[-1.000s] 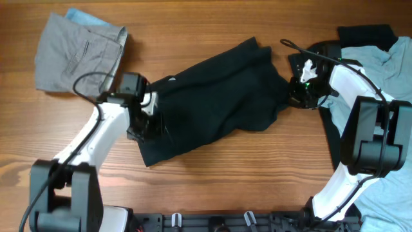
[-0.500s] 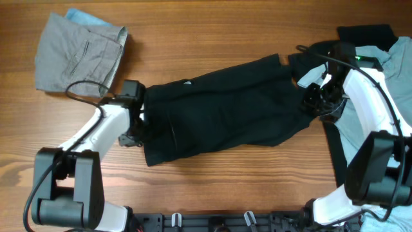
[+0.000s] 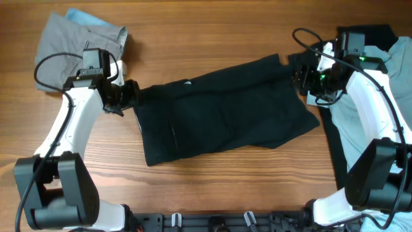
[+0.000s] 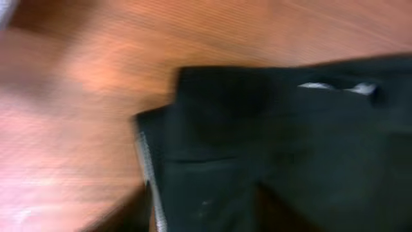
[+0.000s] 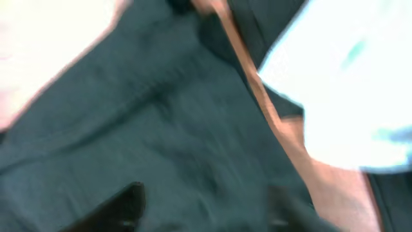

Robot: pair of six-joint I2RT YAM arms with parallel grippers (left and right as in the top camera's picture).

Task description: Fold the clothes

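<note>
**Black garment stretched flat mid-bench, a pincer at each upper corner**

Overhead: black garment (image 3: 225, 113) lies spread across the middle of the bench (image 3: 212, 187). It is mostly flat, long axis left to right, with the right end sitting a little higher in frame than the left. Its upper edge runs nearly straight between the two arms.

Left pincer (image 3: 131, 96) is at the garment's upper-left corner. The cloth there is drawn out into a point that runs into the pincer, which is still closing on that corner. The left wrist view is badly blurred. It shows only dark cloth with a pale seam line, and bare wood beyond the corner.

Right pincer (image 3: 302, 78) is over the garment's upper-right corner, where a small notch shows in the edge. It is released, not gripping. The right wrist view is a smear of dark cloth, a strip of wood and pale fabric.

Elsewhere on the bench:
- Far left: folded grey trousers (image 3: 74, 55), with a light blue piece (image 3: 84, 16) peeking out from under the top edge.
- Far right: a heap with a pale blue garment (image 3: 393, 67) and another dark item (image 3: 367, 32), just beside the right arm.
</note>
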